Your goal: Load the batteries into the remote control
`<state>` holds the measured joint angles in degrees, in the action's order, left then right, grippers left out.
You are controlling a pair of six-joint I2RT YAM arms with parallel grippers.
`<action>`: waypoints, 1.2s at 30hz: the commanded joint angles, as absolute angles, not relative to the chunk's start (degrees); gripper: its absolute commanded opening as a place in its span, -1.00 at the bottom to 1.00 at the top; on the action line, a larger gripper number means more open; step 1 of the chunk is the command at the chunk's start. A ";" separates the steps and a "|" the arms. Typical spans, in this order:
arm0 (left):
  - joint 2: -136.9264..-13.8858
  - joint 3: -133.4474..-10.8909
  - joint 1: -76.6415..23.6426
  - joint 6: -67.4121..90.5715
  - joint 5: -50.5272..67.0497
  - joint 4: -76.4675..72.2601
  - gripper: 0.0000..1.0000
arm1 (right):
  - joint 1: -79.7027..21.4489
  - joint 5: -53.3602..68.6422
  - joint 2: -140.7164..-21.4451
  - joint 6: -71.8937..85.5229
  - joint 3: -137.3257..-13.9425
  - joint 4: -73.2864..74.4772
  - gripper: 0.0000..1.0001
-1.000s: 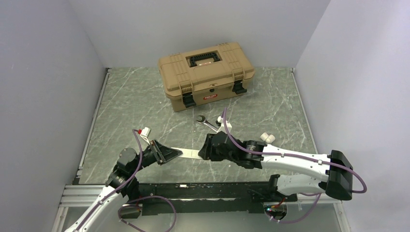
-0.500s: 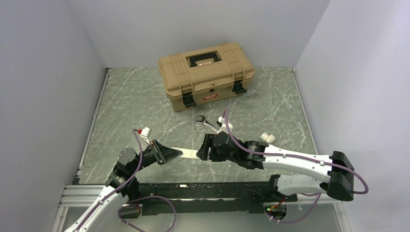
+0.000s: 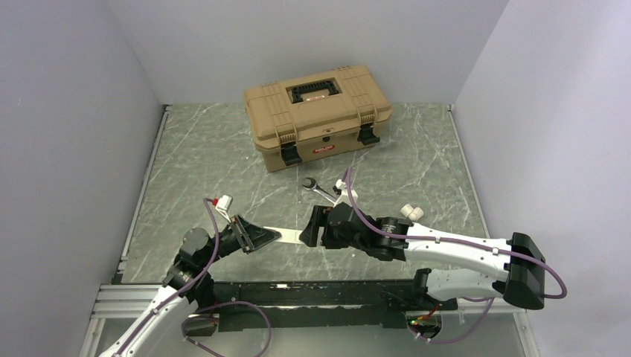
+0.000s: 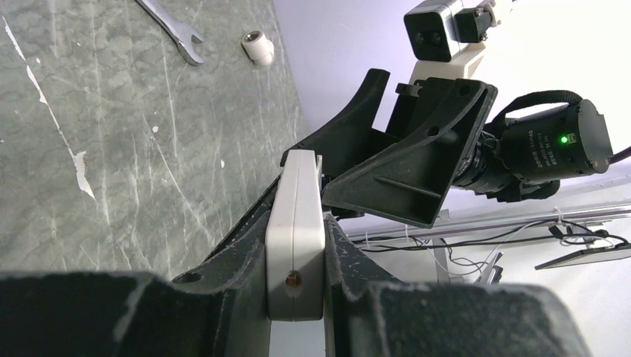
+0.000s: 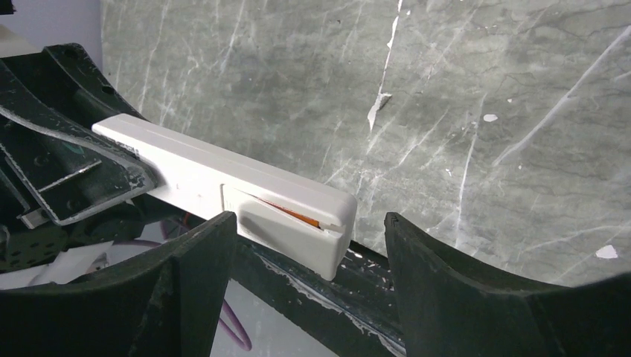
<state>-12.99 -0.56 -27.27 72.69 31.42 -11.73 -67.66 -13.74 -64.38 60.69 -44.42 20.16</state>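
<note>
The remote control (image 3: 290,237) is a slim white bar held level above the table's near edge. My left gripper (image 3: 269,238) is shut on one end of it; in the left wrist view the remote control (image 4: 296,223) sits clamped between both fingers (image 4: 238,256). My right gripper (image 5: 311,230) is open, its fingers standing on either side of the remote control's free end (image 5: 298,216) without touching it. On that end a white cover is slightly raised, showing an orange-brown slit. The batteries are out of view.
A tan toolbox (image 3: 318,113) with its latches shut stands at the back of the table. A steel wrench (image 3: 317,188) lies in front of it, with a small white cylinder (image 4: 257,46) near it. The black frame rail (image 3: 312,294) runs just below the arms.
My right gripper has opened wider around the free end of the remote control. The left gripper and the remote control have stayed put.
</note>
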 commanded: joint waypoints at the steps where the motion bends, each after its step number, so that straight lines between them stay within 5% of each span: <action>1: -13.10 2.00 -27.51 73.37 32.44 -16.07 -1.00 | -67.76 -13.62 -63.74 61.17 -44.37 16.20 0.51; 10: -12.49 2.19 -27.51 73.62 32.53 -16.00 -1.00 | -67.60 -13.46 -65.41 61.57 -44.92 13.40 0.50; 26: -12.58 3.25 -27.46 75.72 32.78 -18.44 -1.00 | -67.58 -13.01 -66.15 61.70 -45.35 14.01 0.19; 36: -12.35 3.29 -27.51 75.65 32.74 -17.92 -1.00 | -67.59 -12.83 -66.36 61.59 -45.76 14.18 0.43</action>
<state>-12.95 -0.56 -27.20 74.59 31.20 -11.77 -67.33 -13.02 -66.43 61.52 -44.38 15.86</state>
